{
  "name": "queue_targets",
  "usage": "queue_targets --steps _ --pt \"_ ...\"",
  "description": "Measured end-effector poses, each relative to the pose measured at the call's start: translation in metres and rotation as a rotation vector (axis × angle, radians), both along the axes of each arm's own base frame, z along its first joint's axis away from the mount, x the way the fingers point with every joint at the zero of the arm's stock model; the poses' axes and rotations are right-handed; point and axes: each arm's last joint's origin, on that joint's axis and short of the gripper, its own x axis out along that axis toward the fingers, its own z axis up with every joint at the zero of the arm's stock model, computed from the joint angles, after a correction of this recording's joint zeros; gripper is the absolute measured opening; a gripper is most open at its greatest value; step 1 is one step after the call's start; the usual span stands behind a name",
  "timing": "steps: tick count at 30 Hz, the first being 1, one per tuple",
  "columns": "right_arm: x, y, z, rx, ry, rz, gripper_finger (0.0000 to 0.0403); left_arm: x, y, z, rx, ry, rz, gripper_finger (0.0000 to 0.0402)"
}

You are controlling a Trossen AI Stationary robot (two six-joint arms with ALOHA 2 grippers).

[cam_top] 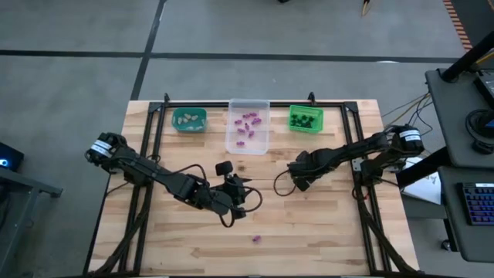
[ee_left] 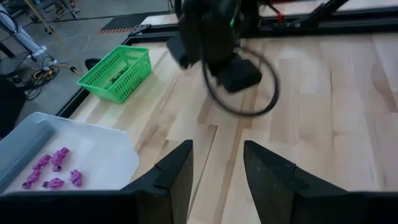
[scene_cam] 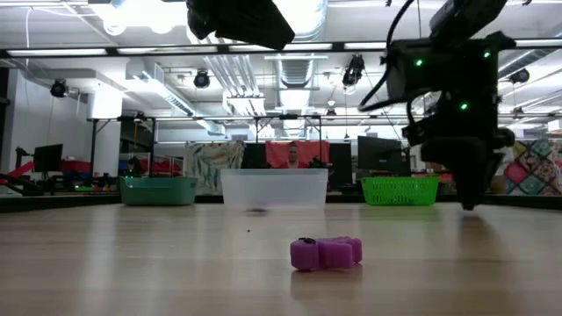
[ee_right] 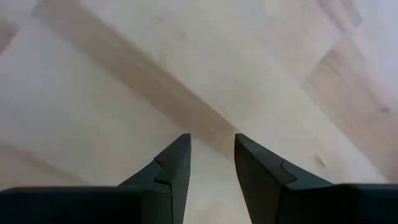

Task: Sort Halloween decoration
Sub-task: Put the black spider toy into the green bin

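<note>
One purple trinket lies on the wood near the table's front edge, apart from both grippers. My left gripper hovers above the table's middle, open and slanting toward the right arm and the green bin, with nothing between its fingers. My right gripper points down, close over bare wood right of centre, and is open with nothing in it. In the low view the right gripper stands to the right of and behind the purple trinket.
Three bins stand along the far edge: a teal bin with beige trinkets, a clear bin with purple ones, and a green basket with black ones. Black rails run down both sides of the table.
</note>
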Motion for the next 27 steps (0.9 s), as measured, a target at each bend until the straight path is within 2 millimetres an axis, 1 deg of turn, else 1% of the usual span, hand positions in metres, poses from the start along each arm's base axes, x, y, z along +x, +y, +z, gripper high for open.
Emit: queue_targets --steps 2,4,6,9,12,17,19,22,25,27 --pt "0.003 0.002 0.005 -0.014 -0.015 0.048 0.0116 -0.002 0.001 -0.002 0.01 0.028 0.002 0.0125" --pt "0.016 0.004 0.012 -0.043 -0.133 0.112 0.0116 -0.005 0.001 -0.006 0.009 0.067 0.014 0.0125" --pt "0.026 0.006 0.017 -0.05 -0.236 0.192 0.0116 -0.01 0.003 -0.012 -0.001 0.127 0.045 0.0125" --pt "0.042 0.008 0.021 -0.048 -0.394 0.279 0.0116 -0.025 0.01 -0.024 -0.02 0.267 0.137 0.0125" --pt "0.052 0.009 0.025 -0.046 -0.498 0.34 0.0116 -0.045 0.022 -0.034 -0.072 0.4 0.332 0.0125" --pt "0.061 0.01 0.03 -0.065 -0.597 0.366 0.0116 -0.084 0.052 -0.047 -0.161 0.577 0.774 0.0115" --pt "0.063 0.01 0.031 -0.074 -0.629 0.373 0.0116 -0.096 0.061 -0.058 -0.165 0.632 0.883 0.0107" --pt "0.068 0.01 0.035 -0.086 -0.681 0.383 0.0116 -0.109 0.076 -0.08 -0.194 0.696 0.981 0.009" --pt "0.07 0.01 0.036 -0.093 -0.708 0.391 0.0116 -0.121 0.093 -0.105 -0.241 0.712 1.06 0.0064" --pt "0.07 0.01 0.037 -0.094 -0.712 0.393 0.0116 -0.129 0.102 -0.118 -0.258 0.721 1.098 0.0043"
